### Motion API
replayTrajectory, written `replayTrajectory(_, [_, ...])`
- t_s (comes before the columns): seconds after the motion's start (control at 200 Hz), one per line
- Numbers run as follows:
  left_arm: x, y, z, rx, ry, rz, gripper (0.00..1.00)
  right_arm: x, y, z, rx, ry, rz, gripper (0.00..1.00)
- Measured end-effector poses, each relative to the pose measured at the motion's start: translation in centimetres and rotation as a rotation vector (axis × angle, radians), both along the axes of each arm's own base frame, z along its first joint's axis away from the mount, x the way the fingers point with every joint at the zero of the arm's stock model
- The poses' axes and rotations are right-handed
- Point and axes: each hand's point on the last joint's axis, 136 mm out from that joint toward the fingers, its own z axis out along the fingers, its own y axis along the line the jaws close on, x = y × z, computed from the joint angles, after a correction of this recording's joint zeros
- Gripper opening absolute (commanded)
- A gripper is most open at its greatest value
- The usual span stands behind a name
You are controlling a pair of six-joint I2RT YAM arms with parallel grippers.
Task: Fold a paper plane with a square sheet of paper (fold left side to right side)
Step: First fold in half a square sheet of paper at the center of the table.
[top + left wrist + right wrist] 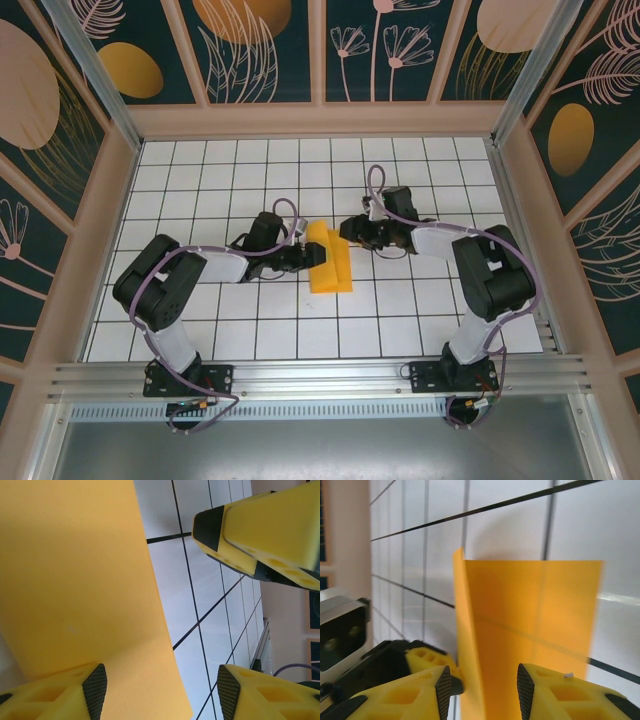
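1. Table: white tiles with black grid lines. Both arms reach in to its middle.
2. Paper: orange, lying mid-table between the two grippers and part folded. Its right part lies flat on the tiles. Its left flap is lifted along a crease and stands nearly upright in the right wrist view.
3. Left gripper: it sits at the paper's left edge. In its own view the jaws stand fairly wide. The lifted flap leans across the left finger and touches it, while the right finger hangs over bare tile. Nothing is pinched.
4. Right gripper: it sits at the paper's far right edge. In its own view the jaws are moderately apart and the flap's edge stands between them, unclamped. I cannot tell whether either pad touches it.
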Motion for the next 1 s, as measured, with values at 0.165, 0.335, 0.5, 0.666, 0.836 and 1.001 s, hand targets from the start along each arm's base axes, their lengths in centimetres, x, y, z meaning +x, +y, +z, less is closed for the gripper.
replayTrajectory(0.165, [0.2,-0.1,0.2,-0.004,-0.006,-0.001,0.60,-0.5,1.6,0.1,0.041,0.005,0.050,0.43])
replayTrajectory(0.335, [0.1,-0.2,0.2,-0.004,-0.006,-0.004,0.59,-0.8,2.1,-1.8,0.038,0.059,0.063,0.43])
replayTrajectory(0.5, [0.0,-0.3,0.2,-0.004,-0.006,-0.006,0.58,-1.4,2.5,-2.6,0.043,0.094,0.076,0.33])
replayTrajectory(0.666, [0.0,-0.3,0.2,-0.002,-0.006,-0.006,0.60,-1.5,2.9,-2.4,0.063,0.097,0.094,0.08])
replayTrajectory(0.836, [0.0,0.4,0.0,0.041,-0.005,0.014,0.66,-1.5,2.7,-2.7,0.048,0.102,0.089,0.00])
replayTrajectory(1.001, [0.6,1.7,1.5,0.107,-0.039,0.080,0.68,-1.2,1.5,-3.0,0.029,0.100,0.058,0.00])
